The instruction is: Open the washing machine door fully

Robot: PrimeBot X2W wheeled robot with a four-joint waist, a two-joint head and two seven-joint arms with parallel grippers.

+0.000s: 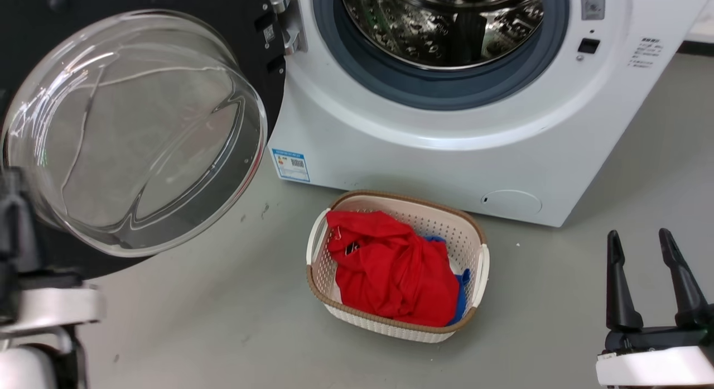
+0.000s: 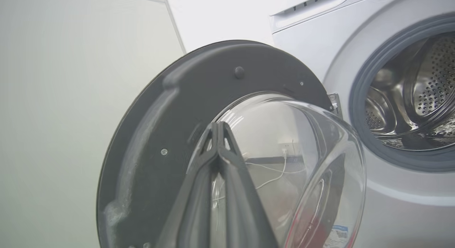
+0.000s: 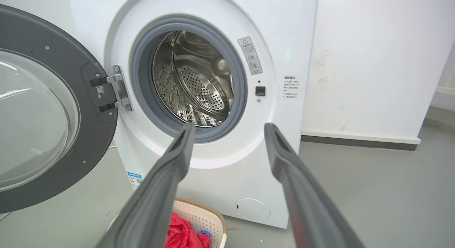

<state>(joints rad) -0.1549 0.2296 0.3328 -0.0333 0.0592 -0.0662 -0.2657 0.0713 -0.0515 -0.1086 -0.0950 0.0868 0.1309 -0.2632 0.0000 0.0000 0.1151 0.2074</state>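
The washing machine door (image 1: pixel 139 1) stands swung out to the left of the white washing machine (image 1: pixel 424 160), its clear glass bowl (image 1: pixel 139 132) bulging toward me. Its metal hinge (image 3: pixel 121 88) joins it to the machine's front, and the steel drum (image 3: pixel 199 80) is exposed. My left gripper (image 2: pixel 218 128) is shut with nothing between its fingers, its tip in front of the door (image 2: pixel 170 109) where the black ring meets the glass; I cannot tell whether it touches. My right gripper (image 1: pixel 638 235) hangs open at the lower right, well clear of the machine.
A white basket (image 1: pixel 401 198) holding a red cloth (image 1: pixel 390 266) and something blue sits on the grey floor just in front of the machine. A white wall (image 3: pixel 373 63) stands to the machine's right, with bare floor below it. My left arm's pale wrist (image 1: pixel 50 305) is at the lower left.
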